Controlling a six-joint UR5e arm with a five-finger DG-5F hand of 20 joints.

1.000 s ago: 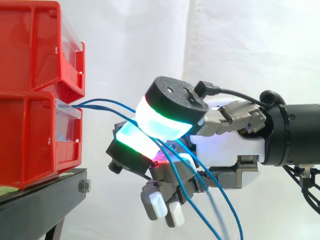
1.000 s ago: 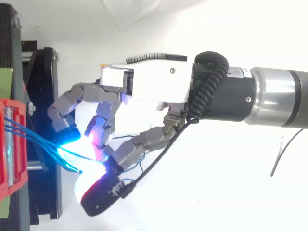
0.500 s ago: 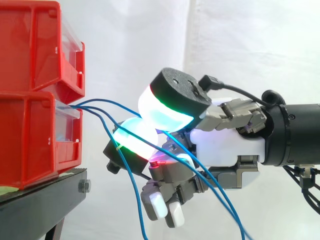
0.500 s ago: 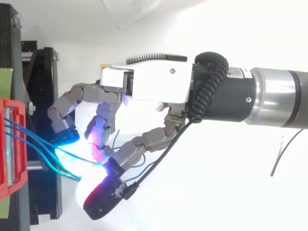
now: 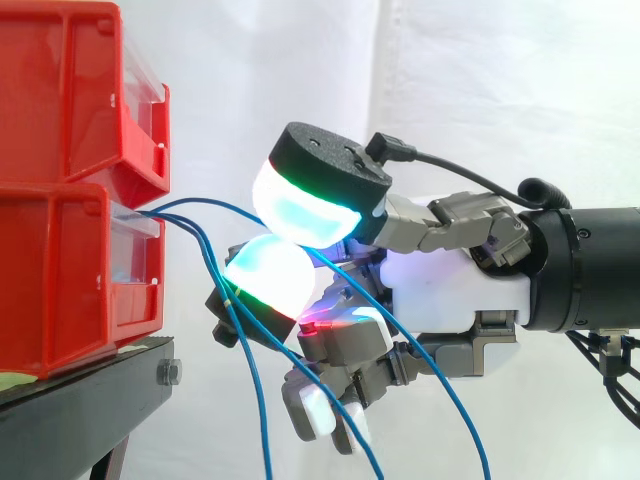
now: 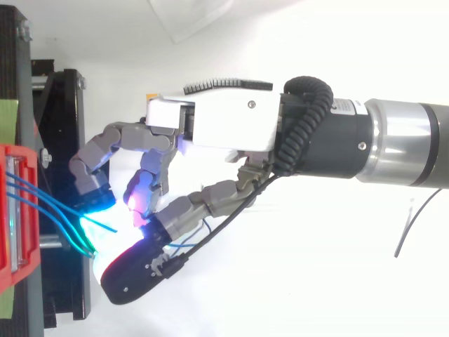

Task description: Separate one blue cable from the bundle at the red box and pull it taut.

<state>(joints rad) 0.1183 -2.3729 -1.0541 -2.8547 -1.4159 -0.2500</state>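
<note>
One blue cable (image 5: 210, 202) leaves the front of the lower red bin (image 5: 60, 280), arcs towards me and enters the gap between my thumb pad (image 5: 300, 215) and a finger pad (image 5: 265, 272). My hand (image 5: 455, 285) is curled, these two pads closed on that cable. The contact point is hidden by the pads and their glow, also from above (image 6: 224, 126). Past my palm the cable slopes down and is cut off at the lower edge. The other blue cables (image 5: 262, 440) hang free beside the finger pad. The bin sits under an upper red bin (image 5: 70, 90) on the black stand (image 5: 90, 400).
</note>
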